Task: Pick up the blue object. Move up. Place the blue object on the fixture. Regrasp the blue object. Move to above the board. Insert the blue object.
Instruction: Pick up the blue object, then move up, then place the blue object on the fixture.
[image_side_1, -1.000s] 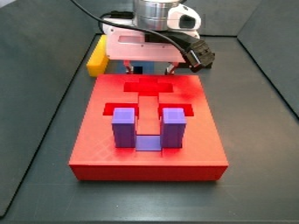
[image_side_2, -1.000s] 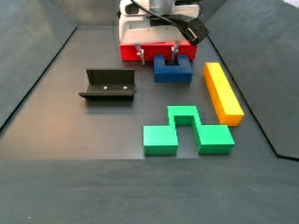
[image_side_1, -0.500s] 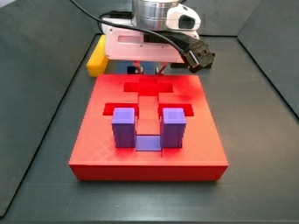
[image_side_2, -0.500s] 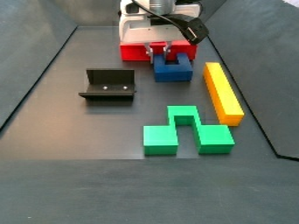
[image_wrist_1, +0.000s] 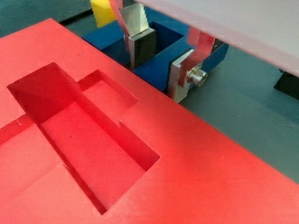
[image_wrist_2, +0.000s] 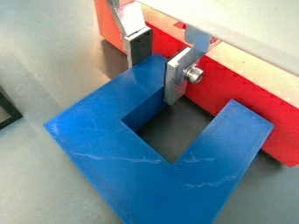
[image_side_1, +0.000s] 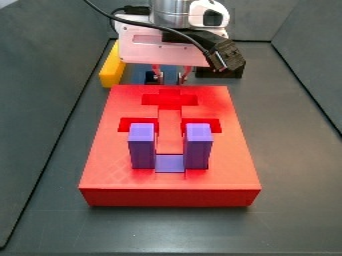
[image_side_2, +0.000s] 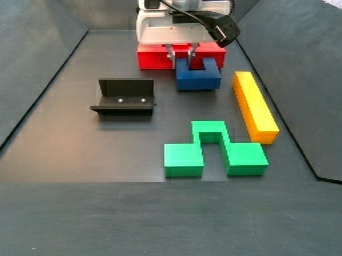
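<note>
Gripper and wrist are seen lowered vertically at the board's far edge, just past it, with the pale wrist housing hanging over that edge in a side view. The silver fingers are closed on one prong of the blue object — in a wrist view one plate lies against the prong's outer face and the other stands inside the U. The blue object is held just off the tabletop, right beside the board, its prongs pointed toward the board's side wall.

In a wrist view the gripper is shown just beyond the board's edge, above a blue patch of the block, with the board's cross-shaped recess lying empty near that edge. A purple U-shaped block is seated upright in the half of the board farthest from the gripper.

The fixture stands well apart from the board, with bare tabletop around it. The yellow bar lies just beside the blue object, stretching away from the board — little room is left on that side. The green block lies farther from the board, near the bar's end.
</note>
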